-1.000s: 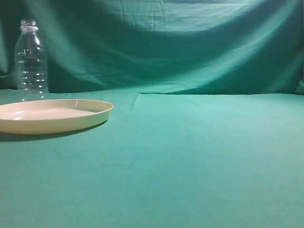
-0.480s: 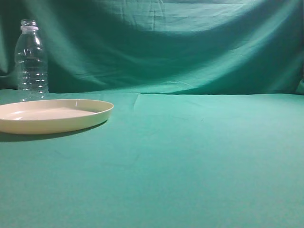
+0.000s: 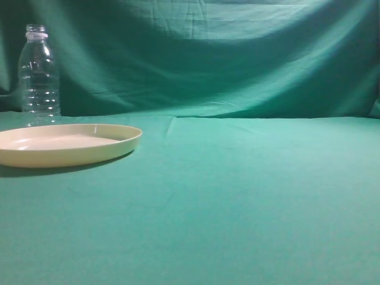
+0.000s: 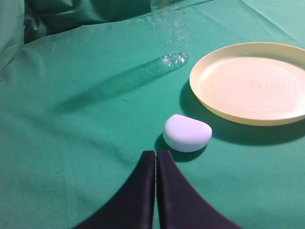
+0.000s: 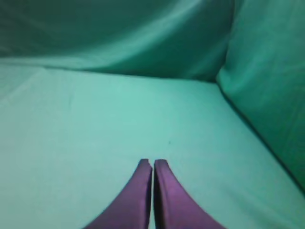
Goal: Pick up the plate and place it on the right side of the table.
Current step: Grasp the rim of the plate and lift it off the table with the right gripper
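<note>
The pale cream-yellow plate (image 3: 65, 144) lies flat on the teal-green table (image 3: 237, 196) at the left of the exterior view. It also shows in the left wrist view (image 4: 252, 83), at the upper right. My left gripper (image 4: 156, 152) is shut and empty, well short of the plate and to its left. My right gripper (image 5: 152, 162) is shut and empty over bare cloth. Neither gripper shows in the exterior view.
A clear plastic bottle (image 3: 39, 74) stands behind the plate; its base shows in the left wrist view (image 4: 171, 33). A small white rounded object (image 4: 187, 133) lies just ahead of my left gripper, beside the plate. A draped green backdrop (image 3: 225, 53) closes the back.
</note>
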